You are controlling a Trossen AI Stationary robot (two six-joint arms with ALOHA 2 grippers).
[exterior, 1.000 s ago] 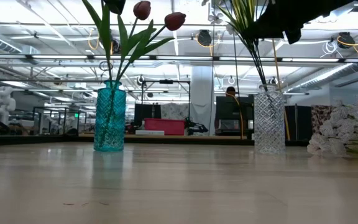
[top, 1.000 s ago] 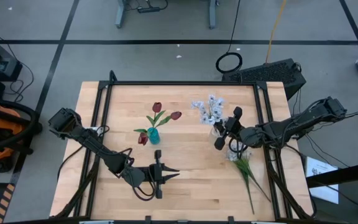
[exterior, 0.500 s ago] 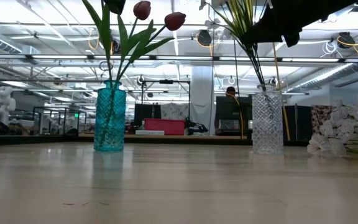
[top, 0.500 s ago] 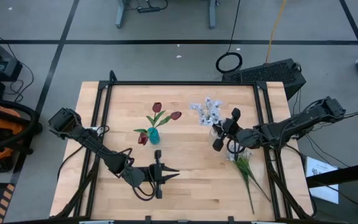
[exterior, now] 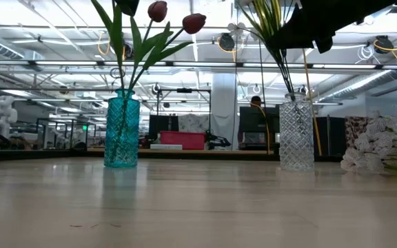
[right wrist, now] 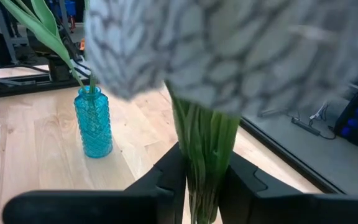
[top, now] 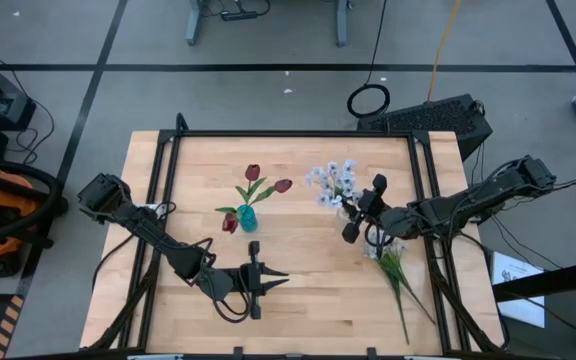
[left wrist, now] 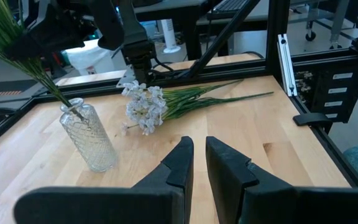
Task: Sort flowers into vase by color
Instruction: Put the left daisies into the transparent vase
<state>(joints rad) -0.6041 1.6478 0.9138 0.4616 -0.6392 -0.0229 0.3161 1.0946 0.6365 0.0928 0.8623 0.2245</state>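
The right pincer (right wrist: 205, 180) grips the green stems of a white-blossom spray (top: 334, 181), its stems in the clear cut-glass vase (exterior: 296, 132) directly below. The left wrist view shows another white spray (left wrist: 143, 107) lying on the wooden worktop (top: 308, 290) beyond the nearly closed, empty left pincer (left wrist: 197, 163)
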